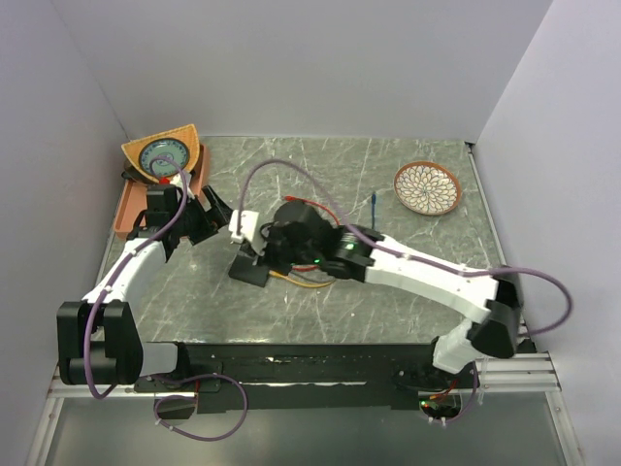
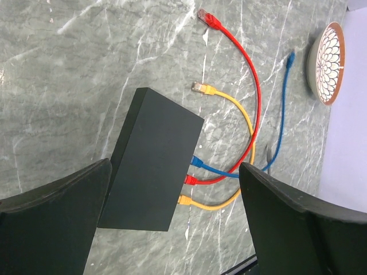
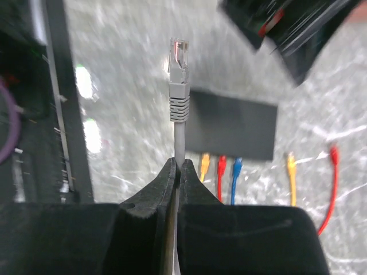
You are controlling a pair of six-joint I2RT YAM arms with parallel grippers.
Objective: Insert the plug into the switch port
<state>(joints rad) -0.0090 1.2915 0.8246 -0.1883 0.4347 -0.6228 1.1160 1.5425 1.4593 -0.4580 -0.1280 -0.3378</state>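
Observation:
The flat black switch box (image 2: pixel 152 160) lies on the marble table, also in the top view (image 1: pixel 250 274) and the right wrist view (image 3: pixel 232 130). Yellow (image 3: pixel 205 163), red (image 3: pixel 221 166) and blue (image 3: pixel 237 167) plugs sit in the port row on its narrow side; the sockets themselves do not show. My right gripper (image 3: pixel 178 166) is shut on a grey cable. The cable's plug (image 3: pixel 179 63) stands up past the fingertips, left of the box and short of its port side. My left gripper (image 2: pixel 172 229) is open and empty, hovering off to the back left of the box.
Loose yellow (image 2: pixel 198 87) and red (image 2: pixel 205 17) cable ends lie beside the box, with a blue one (image 2: pixel 291 57) farther off. A patterned bowl (image 1: pixel 427 187) stands at the back right. An orange tray (image 1: pixel 131 209) sits at the back left. A dark rail (image 3: pixel 57 97) runs along the near edge.

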